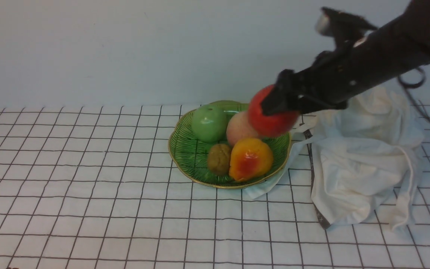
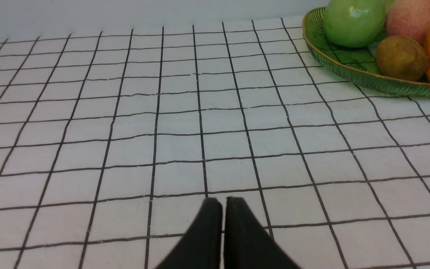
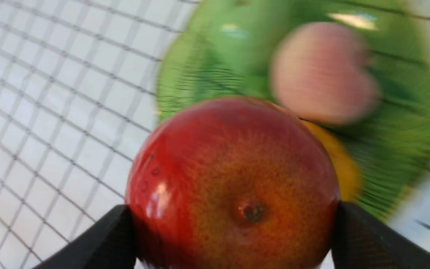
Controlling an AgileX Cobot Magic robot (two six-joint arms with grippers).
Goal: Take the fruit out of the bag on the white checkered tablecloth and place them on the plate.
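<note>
Red fruit, seemingly orange-tinged; green, gold-rimmed plate.

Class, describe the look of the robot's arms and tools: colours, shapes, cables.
The right arm is black and tubular, with a silvery knob and a looping dark cable. The right tool and left tool have matte black, tapering fingers.

right hand raised, clamped round fruit; left hand low, pinched closed.
</note>
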